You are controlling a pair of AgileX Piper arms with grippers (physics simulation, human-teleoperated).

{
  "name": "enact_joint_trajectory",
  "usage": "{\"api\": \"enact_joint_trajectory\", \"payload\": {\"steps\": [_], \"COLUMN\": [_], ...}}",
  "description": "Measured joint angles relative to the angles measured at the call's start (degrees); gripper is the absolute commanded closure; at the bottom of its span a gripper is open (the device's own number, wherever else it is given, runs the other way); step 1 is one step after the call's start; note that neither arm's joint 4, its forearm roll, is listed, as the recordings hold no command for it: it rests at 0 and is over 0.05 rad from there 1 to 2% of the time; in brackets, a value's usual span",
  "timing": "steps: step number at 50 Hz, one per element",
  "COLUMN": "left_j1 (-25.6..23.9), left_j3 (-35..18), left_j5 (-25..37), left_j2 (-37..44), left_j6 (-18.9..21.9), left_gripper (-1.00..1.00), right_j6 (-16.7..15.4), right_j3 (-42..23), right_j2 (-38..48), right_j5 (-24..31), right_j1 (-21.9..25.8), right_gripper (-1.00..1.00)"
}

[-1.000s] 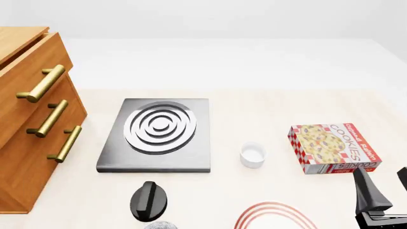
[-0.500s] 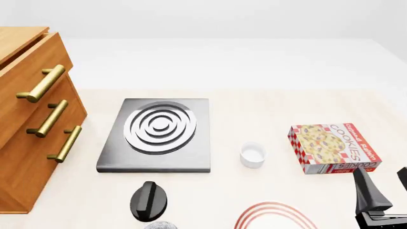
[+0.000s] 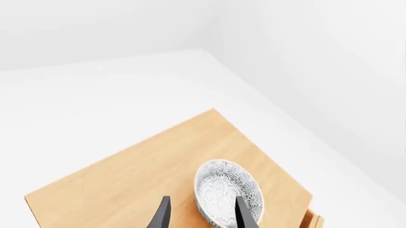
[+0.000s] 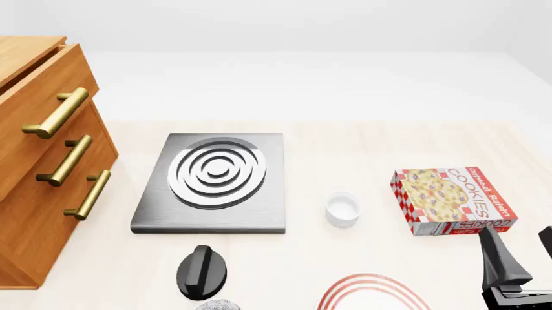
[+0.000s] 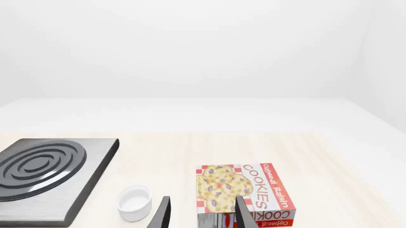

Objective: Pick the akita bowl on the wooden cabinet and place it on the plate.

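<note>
The akita bowl point(image 3: 223, 190), grey-and-white and lacy, sits on the top of the wooden cabinet point(image 3: 152, 175) near its edge in the left wrist view. My left gripper point(image 3: 203, 216) hovers above it, open, with one fingertip point(image 3: 247, 214) overlapping the bowl's rim and the other over bare wood. In the front view the wooden cabinet point(image 4: 35, 161) stands at the left with three brass handles; the bowl and left gripper are out of that view. The plate point(image 4: 371, 292), white with red rings, is cut by the bottom edge. My right gripper point(image 4: 521, 252) rests open at the lower right, empty.
A grey stove slab point(image 4: 211, 181) lies mid-table. A small white cup point(image 4: 342, 209) and a cookie box point(image 4: 453, 200) sit to its right. A black rounded object point(image 4: 203, 271) and a grey speckled thing point(image 4: 220, 305) lie by the front edge.
</note>
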Motion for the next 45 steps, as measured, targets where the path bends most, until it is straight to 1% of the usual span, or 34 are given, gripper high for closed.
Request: {"api": "enact_joint_trajectory", "payload": {"steps": [16, 45], "left_j1": [-1.0, -1.0], "left_j3": [0.6, 1.0], "left_j5": [-0.6, -2.1], "left_j2": [0.6, 2.9], "left_j6": [0.3, 0.4], "left_gripper": [-1.00, -1.00], "right_j6": [0.0, 0.0], "right_j3": [0.0, 0.0], "right_j2": [0.0, 0.0], "right_j5": [0.0, 0.0], "right_j1": [0.0, 0.0], "right_gripper": [-1.00, -1.00]}}
